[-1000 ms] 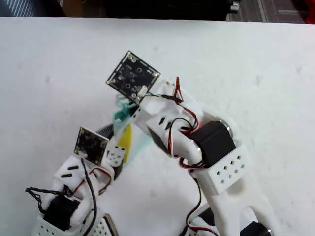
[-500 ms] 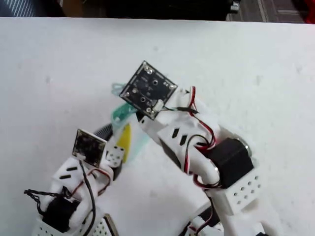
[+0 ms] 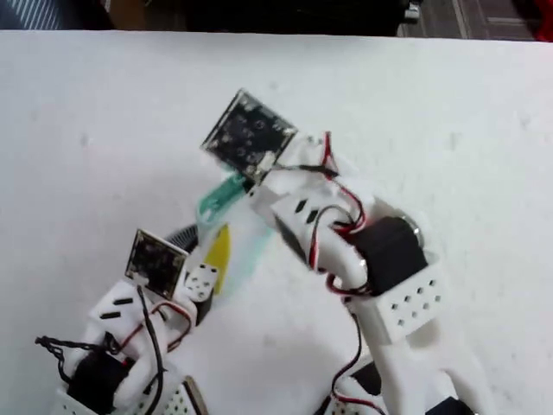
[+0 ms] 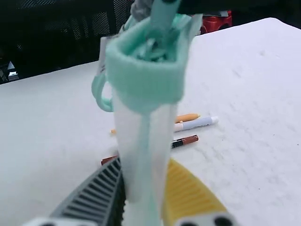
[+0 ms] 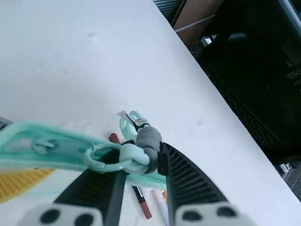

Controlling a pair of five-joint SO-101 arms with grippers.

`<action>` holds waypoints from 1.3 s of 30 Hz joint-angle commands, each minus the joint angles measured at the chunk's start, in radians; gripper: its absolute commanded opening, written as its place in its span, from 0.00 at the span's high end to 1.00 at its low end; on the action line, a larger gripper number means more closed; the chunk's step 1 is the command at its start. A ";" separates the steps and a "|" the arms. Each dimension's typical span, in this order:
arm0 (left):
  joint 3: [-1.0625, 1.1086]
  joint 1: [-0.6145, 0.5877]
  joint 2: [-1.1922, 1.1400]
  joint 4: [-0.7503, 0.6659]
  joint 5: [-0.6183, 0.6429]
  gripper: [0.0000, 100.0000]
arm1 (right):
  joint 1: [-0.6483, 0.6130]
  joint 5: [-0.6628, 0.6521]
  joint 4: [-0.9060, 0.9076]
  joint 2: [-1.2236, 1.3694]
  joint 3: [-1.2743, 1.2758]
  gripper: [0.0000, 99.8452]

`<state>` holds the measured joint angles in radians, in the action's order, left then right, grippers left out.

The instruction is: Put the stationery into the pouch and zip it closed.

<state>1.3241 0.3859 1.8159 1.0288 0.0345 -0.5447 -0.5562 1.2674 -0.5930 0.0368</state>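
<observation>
Working the zip looks like the step in hand: left claw (image 4: 141, 200) clamps the mint pouch (image 4: 143, 84) upright, right claw (image 5: 141, 162) pinches its zip pull (image 5: 127, 157). Pens (image 4: 190, 126) lie outside, near the pouch; next needs a steady pull.

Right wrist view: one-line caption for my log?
Right gripper pinching the mint-green zipper pull of the mint-green fabric pouch above loose pens on the white table.
</observation>
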 commanded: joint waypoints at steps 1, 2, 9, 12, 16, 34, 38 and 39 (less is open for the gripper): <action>-0.057 -0.016 -0.007 -0.017 0.003 0.98 | 0.090 -0.003 -0.050 -0.004 -0.012 0.98; -0.058 -0.016 -0.007 -0.017 0.005 0.98 | 0.101 -0.006 -0.056 -0.004 -0.012 0.98; -0.060 -0.022 -0.007 -0.017 0.005 0.98 | 0.120 -0.011 -0.082 -0.004 0.025 0.98; -0.060 -0.022 -0.007 -0.017 0.006 0.98 | 0.140 -0.011 -0.140 -0.004 0.083 0.98; -0.060 -0.022 -0.007 -0.015 0.006 0.98 | 0.177 -0.011 -0.211 -0.004 0.137 0.98; -0.071 -0.022 -0.007 -0.005 0.006 0.98 | 0.259 -0.005 -0.311 -0.002 0.155 0.98; -0.072 -0.022 -0.007 -0.003 0.006 0.98 | 0.266 -0.008 -0.315 -0.001 0.157 0.98; -0.072 -0.022 -0.007 -0.003 0.006 0.98 | 0.268 -0.009 -0.315 0.004 0.157 0.98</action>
<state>1.3180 0.3828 1.8159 1.0257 0.0345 -0.3084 -0.5608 0.9881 -0.5900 0.2025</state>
